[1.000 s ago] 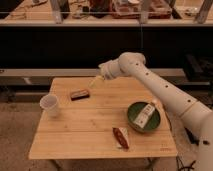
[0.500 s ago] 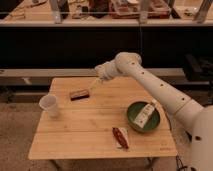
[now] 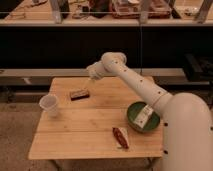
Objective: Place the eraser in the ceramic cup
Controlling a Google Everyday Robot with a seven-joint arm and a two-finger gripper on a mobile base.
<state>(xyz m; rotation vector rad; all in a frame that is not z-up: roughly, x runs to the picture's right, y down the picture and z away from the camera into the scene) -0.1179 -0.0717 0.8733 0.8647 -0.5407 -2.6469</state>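
Observation:
The eraser (image 3: 79, 94), a small flat dark block with a lighter edge, lies on the wooden table (image 3: 95, 125) towards its back left. The white ceramic cup (image 3: 49, 105) stands upright near the table's left edge, in front and left of the eraser. My gripper (image 3: 91, 76) hangs at the end of the white arm, above the table's back edge, a little right of and above the eraser, apart from it.
A dark green bowl (image 3: 134, 119) holding a white tube (image 3: 142, 115) sits at the right side. A reddish-brown packet on white wrapper (image 3: 120, 137) lies near the front edge. A dark shelf unit (image 3: 100, 22) with clutter stands behind the table.
The gripper has moved slightly left and lower towards the eraser. The eraser, cup and other objects have not moved.

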